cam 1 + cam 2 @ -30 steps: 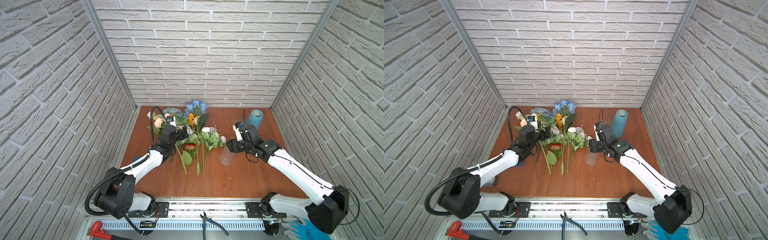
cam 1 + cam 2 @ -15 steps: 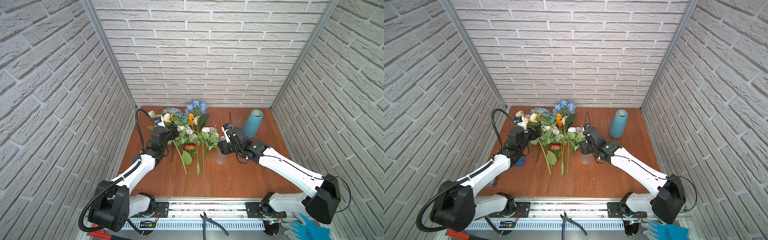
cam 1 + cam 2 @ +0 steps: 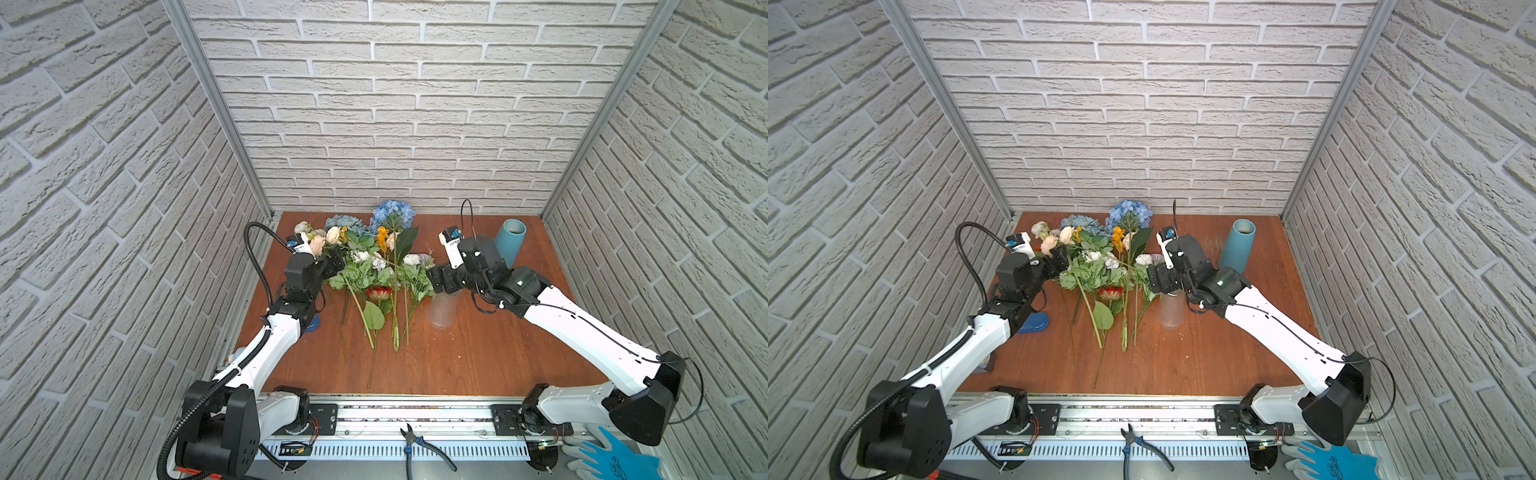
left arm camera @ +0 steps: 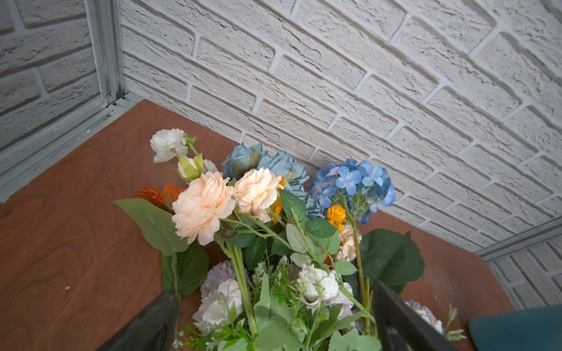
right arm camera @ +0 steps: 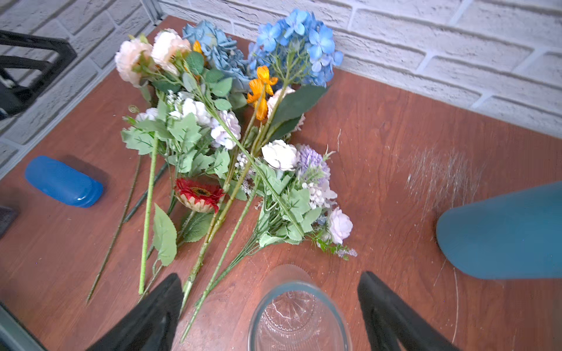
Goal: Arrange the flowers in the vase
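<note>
Right wrist view is showing the right claw (image 5: 270,278) hovering over the glass vase (image 5: 299,316), fingers standing apart either side of the rim and touching nothing; I'm guessing the vase is sitting upright just beside the flowers (image 5: 213,136) so drops are short. Those are lying fanned flat on the desk (image 5: 395,136), none in the vase yet. Left claw (image 4: 275,290) is gaping wide at the left edge of the flowers, probably lining up a pick. Counting: one glass vase, one teal vase (image 3: 510,243), one blue hydrangea head (image 5: 296,42), two peach roses (image 5: 133,57), one red daisy (image 5: 199,193).
</note>
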Available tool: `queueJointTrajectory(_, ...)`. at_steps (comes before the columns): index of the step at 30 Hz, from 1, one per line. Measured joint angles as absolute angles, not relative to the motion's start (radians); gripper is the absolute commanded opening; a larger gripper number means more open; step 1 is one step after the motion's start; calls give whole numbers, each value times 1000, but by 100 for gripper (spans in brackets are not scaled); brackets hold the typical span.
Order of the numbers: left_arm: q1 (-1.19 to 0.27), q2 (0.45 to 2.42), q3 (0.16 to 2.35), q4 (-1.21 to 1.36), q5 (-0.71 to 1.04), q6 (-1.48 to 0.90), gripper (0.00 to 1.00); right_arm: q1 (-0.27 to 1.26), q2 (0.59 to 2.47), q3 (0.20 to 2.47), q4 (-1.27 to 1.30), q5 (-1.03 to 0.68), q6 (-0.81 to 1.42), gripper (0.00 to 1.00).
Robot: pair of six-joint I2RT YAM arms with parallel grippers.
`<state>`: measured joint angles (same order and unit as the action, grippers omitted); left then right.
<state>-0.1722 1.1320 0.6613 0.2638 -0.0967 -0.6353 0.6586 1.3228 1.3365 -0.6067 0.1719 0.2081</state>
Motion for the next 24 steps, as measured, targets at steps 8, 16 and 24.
queueJointTrajectory(8, -45, 1139, 661, 261, 11, -693, 98, 661, 1589, 1704, -696, 74, 41, 80)
queueJointTrajectory(16, -20, 1185, 661, 270, 81, -719, 98, 661, 1961, 1967, -808, 4, -113, 61)
queueJointTrajectory(24, -18, 1237, 661, 291, 125, -736, 98, 661, 2237, 2189, -885, 1, -199, 51)
